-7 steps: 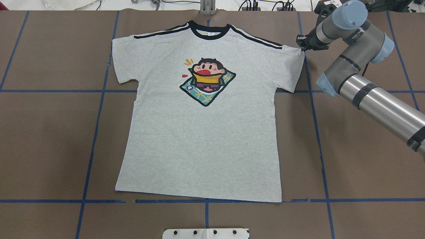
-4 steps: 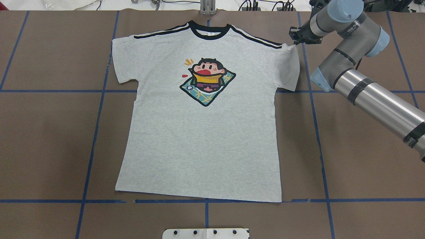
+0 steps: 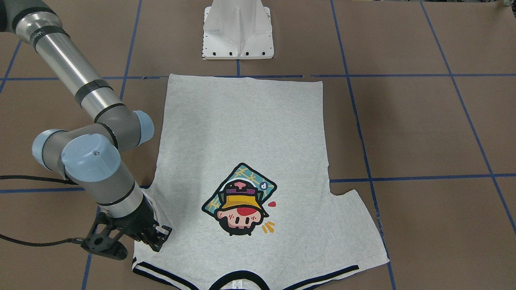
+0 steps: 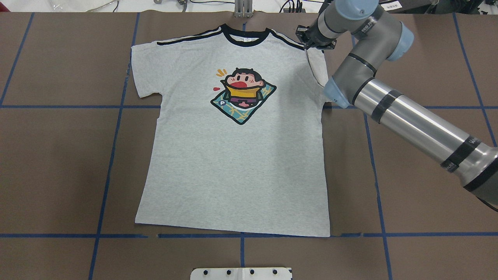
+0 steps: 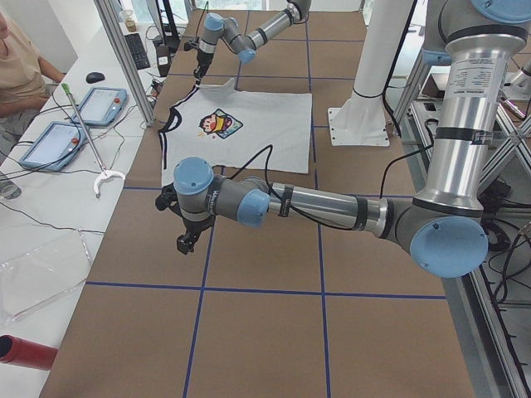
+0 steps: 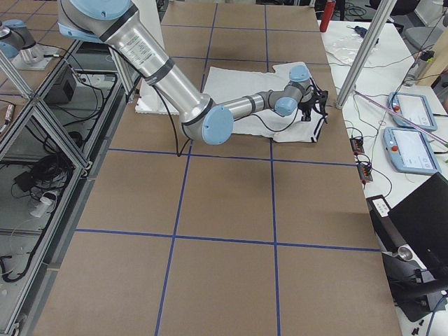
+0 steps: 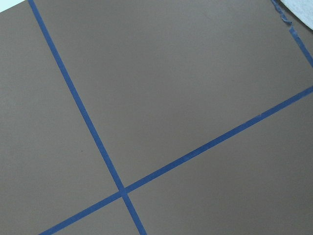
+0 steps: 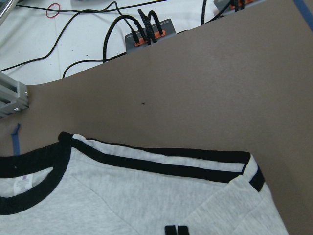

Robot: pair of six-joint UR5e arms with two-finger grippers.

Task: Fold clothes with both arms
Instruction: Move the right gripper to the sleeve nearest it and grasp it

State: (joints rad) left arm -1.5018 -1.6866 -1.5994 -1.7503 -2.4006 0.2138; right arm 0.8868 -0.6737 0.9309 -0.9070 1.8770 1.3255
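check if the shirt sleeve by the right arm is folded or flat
Folded: sleeve doubled inward over the shirt, pinched by the right fingers.

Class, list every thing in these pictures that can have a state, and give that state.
T-shirt: flat, print up.
right-side sleeve: lifted, turned inward.
right end effector: shut on right-side sleeve.
left end effector: over bare table; open or shut unclear.

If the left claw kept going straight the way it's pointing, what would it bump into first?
Probably the brown paper-covered table. The left claw points down at a bare patch of it, away from the grey T-shirt, from well above the table.
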